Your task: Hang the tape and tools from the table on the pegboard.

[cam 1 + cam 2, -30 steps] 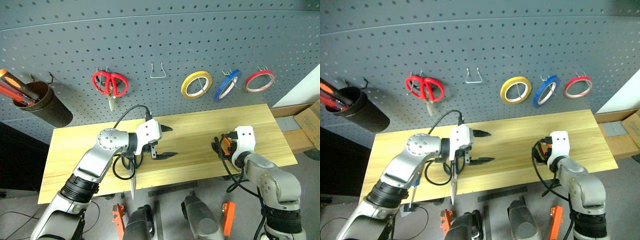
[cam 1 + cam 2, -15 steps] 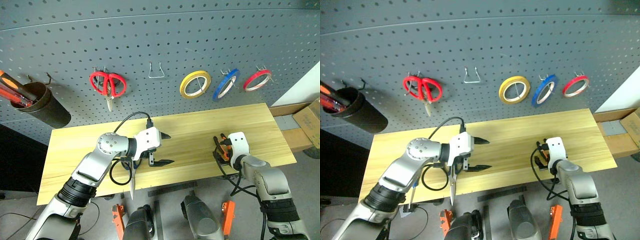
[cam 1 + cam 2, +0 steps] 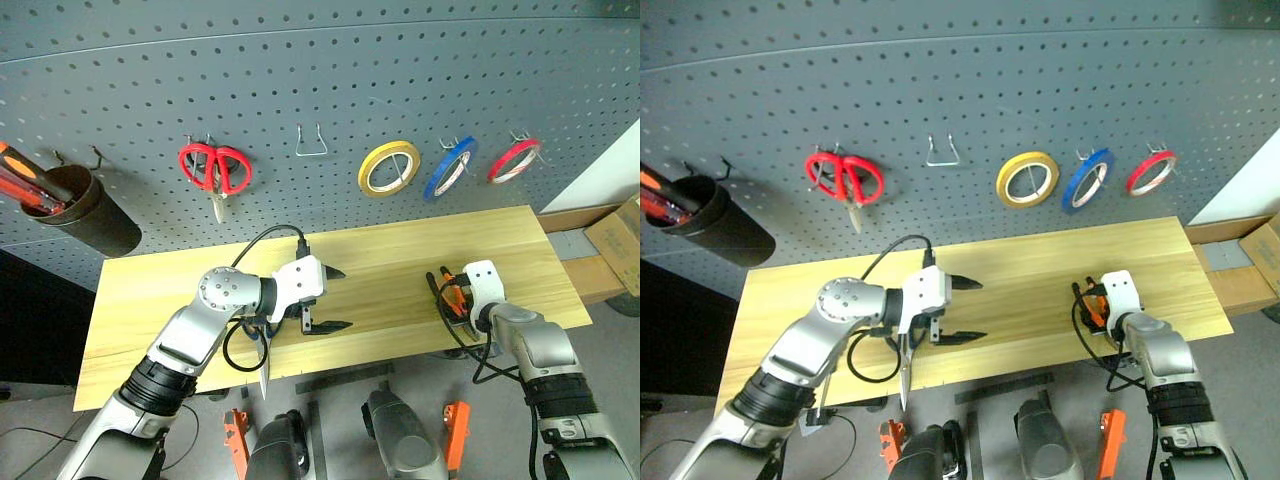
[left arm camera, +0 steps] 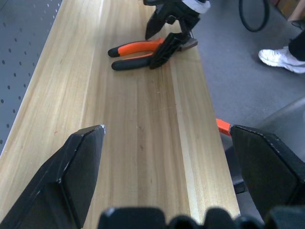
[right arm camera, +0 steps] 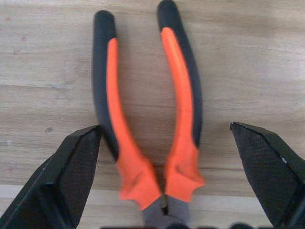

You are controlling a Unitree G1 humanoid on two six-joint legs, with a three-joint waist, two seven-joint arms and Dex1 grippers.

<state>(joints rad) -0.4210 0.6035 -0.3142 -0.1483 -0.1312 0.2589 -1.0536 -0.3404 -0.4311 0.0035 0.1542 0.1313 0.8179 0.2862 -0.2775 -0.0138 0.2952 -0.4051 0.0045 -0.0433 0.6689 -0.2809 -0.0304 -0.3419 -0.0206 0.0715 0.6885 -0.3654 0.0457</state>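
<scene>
- Head views: red tape (image 3: 515, 160) hangs on the pegboard (image 3: 320, 90); pliers (image 3: 452, 296) lie near the table's (image 3: 400, 250) right end, black-handled scissors (image 3: 262, 352) at its front edge under the left gripper (image 3: 330, 298), none hung yet.
- Left wrist view: left jaws wide, empty; pliers well apart.
- Right wrist view: right gripper (image 5: 167, 167) spread wide, empty, straddling the pliers' handles.

Left claw (image 3: 326, 299) points rightward, fingers spread wide; right claw (image 5: 164, 167) angles downward, equally spread.
</scene>
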